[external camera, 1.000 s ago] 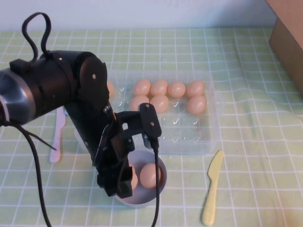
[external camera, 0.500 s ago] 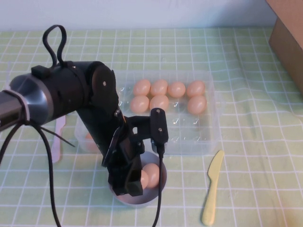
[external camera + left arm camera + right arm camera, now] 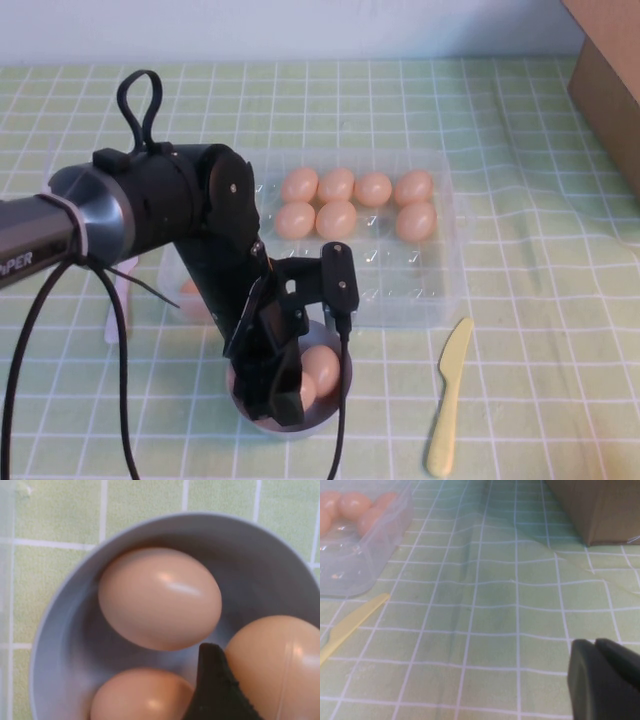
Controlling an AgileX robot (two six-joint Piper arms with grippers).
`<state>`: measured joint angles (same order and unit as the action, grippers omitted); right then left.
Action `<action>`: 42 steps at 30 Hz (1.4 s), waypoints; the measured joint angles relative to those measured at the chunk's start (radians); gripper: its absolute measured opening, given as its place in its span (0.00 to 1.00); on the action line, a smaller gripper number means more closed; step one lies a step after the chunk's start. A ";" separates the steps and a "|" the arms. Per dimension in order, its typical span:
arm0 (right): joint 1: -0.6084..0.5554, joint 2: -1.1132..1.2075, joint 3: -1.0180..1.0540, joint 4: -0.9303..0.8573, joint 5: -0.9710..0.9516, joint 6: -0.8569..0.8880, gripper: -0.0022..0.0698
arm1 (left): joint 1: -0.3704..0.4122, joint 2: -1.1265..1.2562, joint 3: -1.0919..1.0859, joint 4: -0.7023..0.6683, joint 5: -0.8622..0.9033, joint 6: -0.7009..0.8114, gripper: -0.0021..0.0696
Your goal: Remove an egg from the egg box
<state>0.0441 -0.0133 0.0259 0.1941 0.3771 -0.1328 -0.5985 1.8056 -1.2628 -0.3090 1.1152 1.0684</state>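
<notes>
The clear egg box (image 3: 440,290) lies mid-table with several tan eggs (image 3: 337,218) in its far rows. In front of it stands a small grey bowl (image 3: 347,372), seen close up in the left wrist view (image 3: 260,565) with two eggs (image 3: 160,597) lying in it. My left gripper (image 3: 285,385) hangs over the bowl's left half, shut on a third egg (image 3: 280,665), which presses against its one visible dark finger (image 3: 215,690). My right gripper (image 3: 605,680) is shut over bare cloth, out of the high view.
A yellow plastic knife (image 3: 447,395) lies right of the bowl. A pale pink utensil (image 3: 112,325) lies behind my left arm. A cardboard box (image 3: 610,80) stands at the far right. Green checked cloth covers the table.
My left arm has swung right and down, so the gripper with its egg now sits lower over the bowl. The egg box and knife have not moved.
</notes>
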 joint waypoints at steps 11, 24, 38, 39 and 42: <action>0.000 0.000 0.000 0.000 0.000 0.000 0.01 | 0.000 0.000 0.000 -0.007 -0.007 0.000 0.82; 0.000 0.000 0.000 0.000 0.000 0.000 0.01 | 0.000 -0.123 -0.042 -0.083 0.026 -0.027 0.44; 0.000 0.000 0.000 0.000 0.000 0.000 0.01 | 0.000 -0.506 0.156 -0.099 -0.196 -0.146 0.03; 0.000 0.000 0.000 0.000 0.000 0.000 0.01 | 0.000 -0.553 0.198 -0.099 -0.240 -0.158 0.03; 0.000 0.000 0.000 0.000 0.000 0.000 0.01 | 0.000 -0.704 0.328 -0.105 -0.373 -0.192 0.03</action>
<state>0.0441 -0.0133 0.0259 0.1941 0.3771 -0.1328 -0.5985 1.1013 -0.9351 -0.4140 0.7420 0.8762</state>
